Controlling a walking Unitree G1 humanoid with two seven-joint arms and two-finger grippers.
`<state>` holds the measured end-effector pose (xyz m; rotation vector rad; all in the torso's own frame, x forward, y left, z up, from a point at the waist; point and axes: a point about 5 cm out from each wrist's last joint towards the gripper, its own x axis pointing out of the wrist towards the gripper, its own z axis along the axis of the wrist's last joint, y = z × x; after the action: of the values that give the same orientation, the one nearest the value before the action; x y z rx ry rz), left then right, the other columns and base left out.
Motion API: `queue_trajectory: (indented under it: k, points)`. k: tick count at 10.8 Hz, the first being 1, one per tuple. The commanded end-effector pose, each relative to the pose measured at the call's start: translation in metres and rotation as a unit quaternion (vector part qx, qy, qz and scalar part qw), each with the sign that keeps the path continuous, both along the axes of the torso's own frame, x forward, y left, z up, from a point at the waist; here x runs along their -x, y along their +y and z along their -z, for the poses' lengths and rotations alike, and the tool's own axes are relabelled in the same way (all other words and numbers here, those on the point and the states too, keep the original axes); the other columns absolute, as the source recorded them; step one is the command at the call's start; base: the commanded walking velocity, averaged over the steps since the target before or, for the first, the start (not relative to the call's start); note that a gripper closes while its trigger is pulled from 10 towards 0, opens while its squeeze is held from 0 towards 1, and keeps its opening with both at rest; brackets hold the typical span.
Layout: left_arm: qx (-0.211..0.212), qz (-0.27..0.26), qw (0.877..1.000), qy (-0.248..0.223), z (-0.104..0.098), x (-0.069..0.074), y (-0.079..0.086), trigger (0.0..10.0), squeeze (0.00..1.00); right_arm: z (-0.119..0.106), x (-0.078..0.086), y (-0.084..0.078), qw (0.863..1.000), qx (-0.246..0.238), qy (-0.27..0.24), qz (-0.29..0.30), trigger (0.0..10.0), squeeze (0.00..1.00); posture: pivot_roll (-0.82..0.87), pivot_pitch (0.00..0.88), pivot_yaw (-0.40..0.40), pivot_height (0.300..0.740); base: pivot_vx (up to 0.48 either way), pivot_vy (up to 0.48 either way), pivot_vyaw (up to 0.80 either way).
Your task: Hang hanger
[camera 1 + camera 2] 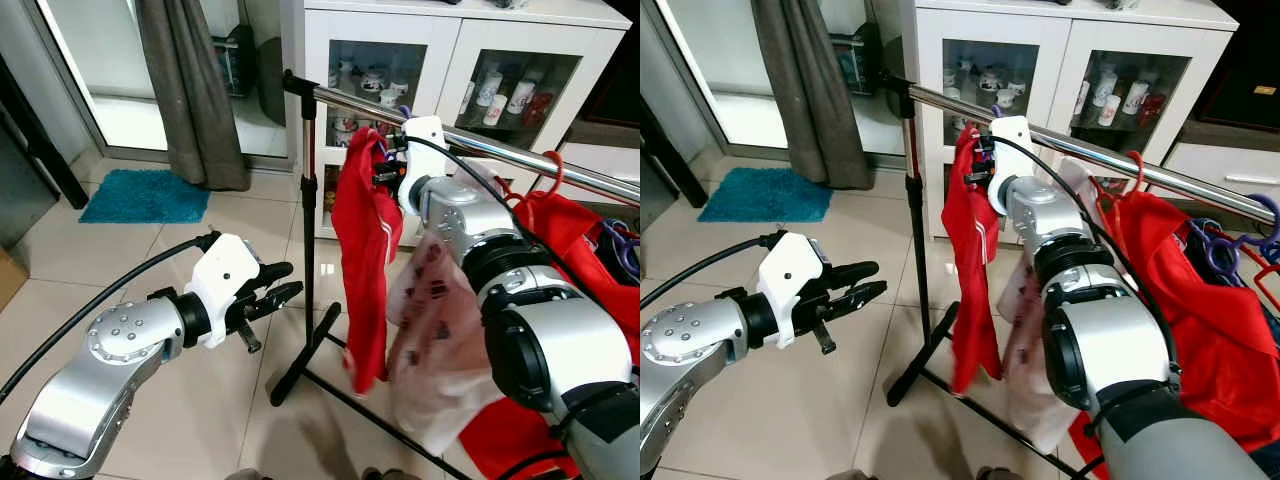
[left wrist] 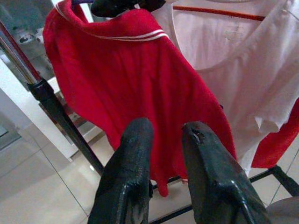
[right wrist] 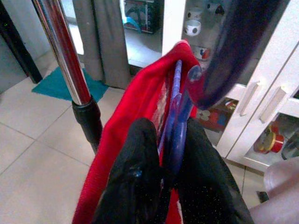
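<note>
Right wrist view: hanger point(image 3: 174, 112) hook blurred, cut off above right end effector point(image 3: 163, 140).

Clothes rail on a tiled floor

A chrome rail point(image 1: 470, 140) runs from a black-jointed upright post point(image 1: 308, 220) at the left toward the far right, standing on black feet point(image 1: 300, 368) on pale floor tiles point(image 1: 130, 270). The right gripper holds a red shirt on a purple hanger; hanging from the rail, left to right: a pale pink printed garment point(image 1: 435, 330), and more red clothing point(image 1: 570, 240) on a red hanger point(image 1: 553, 165). A teal mat point(image 1: 145, 195) lies on the far-left floor.
</note>
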<state>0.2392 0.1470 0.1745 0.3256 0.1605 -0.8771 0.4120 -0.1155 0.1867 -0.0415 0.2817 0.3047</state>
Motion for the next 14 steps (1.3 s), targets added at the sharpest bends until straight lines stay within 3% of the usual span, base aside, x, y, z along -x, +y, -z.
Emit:
queue_trajectory:
  k: [1,5,7,8,10,11,12,14]
  points:
    - [-0.001,0.006,1.000,-0.004,0.000,0.000,-0.003,10.0,0.00,0.001,0.001,-0.010,1.000,0.010,-0.001,0.001,0.0,0.00,0.06,0.045,0.019,0.740,0.000,0.000,0.00]
    - [0.003,0.007,1.000,-0.007,0.000,-0.001,-0.005,10.0,0.00,-0.004,0.003,-0.016,0.999,0.008,-0.020,-0.030,0.0,0.00,0.05,0.037,0.014,0.740,0.000,0.000,0.00]
    - [0.010,-0.022,1.000,-0.014,0.002,-0.003,-0.006,10.0,0.00,-0.015,0.007,-0.025,0.997,0.027,-0.062,-0.042,0.0,0.00,0.07,0.028,-0.011,0.740,0.000,0.000,0.00]
    - [0.015,-0.086,0.996,-0.019,0.006,-0.007,0.000,10.0,0.00,-0.022,0.017,-0.032,0.995,0.030,-0.080,-0.052,0.0,0.00,0.07,0.023,-0.013,0.740,0.000,0.000,0.00]
    - [0.030,-0.114,0.993,-0.021,0.007,-0.011,0.002,10.0,0.00,-0.025,0.037,-0.041,0.993,0.046,-0.095,-0.061,0.0,0.00,0.08,0.009,-0.015,0.740,0.000,0.000,0.00]
    - [0.048,-0.150,0.987,-0.022,0.008,-0.017,0.001,10.0,0.00,-0.010,0.059,-0.041,0.993,0.052,-0.072,-0.075,0.0,0.00,0.08,0.000,-0.007,0.740,0.000,0.000,0.00]
    - [0.052,-0.160,0.986,-0.018,0.010,-0.018,0.000,10.0,0.00,-0.004,0.066,-0.040,0.993,0.055,-0.066,-0.076,0.0,0.00,0.08,0.000,-0.004,0.740,0.000,0.000,0.00]
    - [0.061,-0.190,0.980,-0.017,0.019,-0.014,-0.003,10.0,0.00,0.017,0.097,-0.042,0.995,0.068,-0.046,-0.061,0.0,0.00,0.07,0.000,0.007,0.740,0.000,0.000,0.00]
